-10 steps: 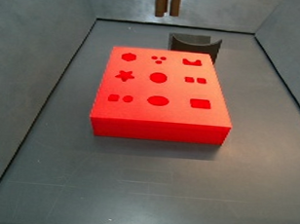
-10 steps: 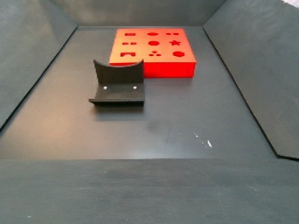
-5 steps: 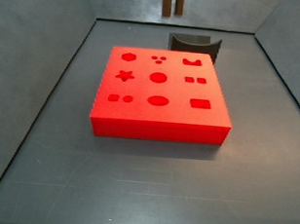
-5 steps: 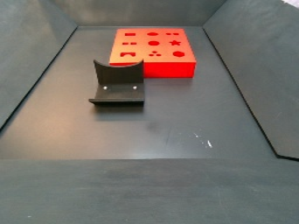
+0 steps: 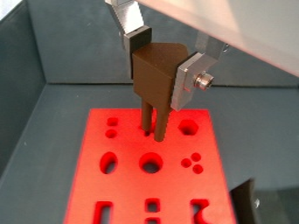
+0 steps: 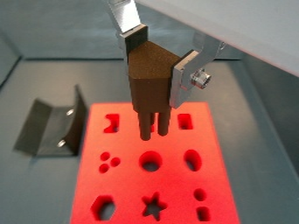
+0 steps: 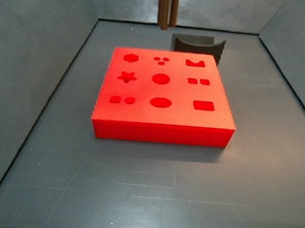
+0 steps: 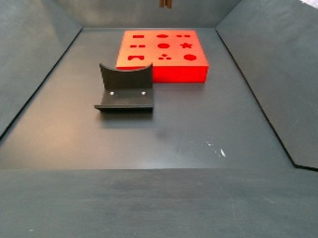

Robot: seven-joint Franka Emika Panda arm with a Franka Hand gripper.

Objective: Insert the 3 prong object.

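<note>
My gripper (image 5: 163, 66) is shut on the 3 prong object (image 5: 153, 80), a brown wood-coloured piece with narrow rods pointing down; it shows in both wrist views (image 6: 149, 77). It hangs well above the red block (image 5: 128, 144), over the block's middle. In a side view only its rods (image 7: 168, 8) show at the top edge, above the red block (image 7: 164, 95). The block's top has several shaped holes, among them a group of three small round holes (image 7: 163, 60). The gripper body is out of both side views.
The dark fixture (image 8: 125, 90) stands on the floor in front of the red block (image 8: 163, 54) in one side view and behind it in the other (image 7: 197, 42). It also shows in both wrist views (image 6: 52, 131). Grey walls enclose the floor.
The 3 prong object has come down a little; its rods reach lower in the side view. The red block and fixture have not moved.
</note>
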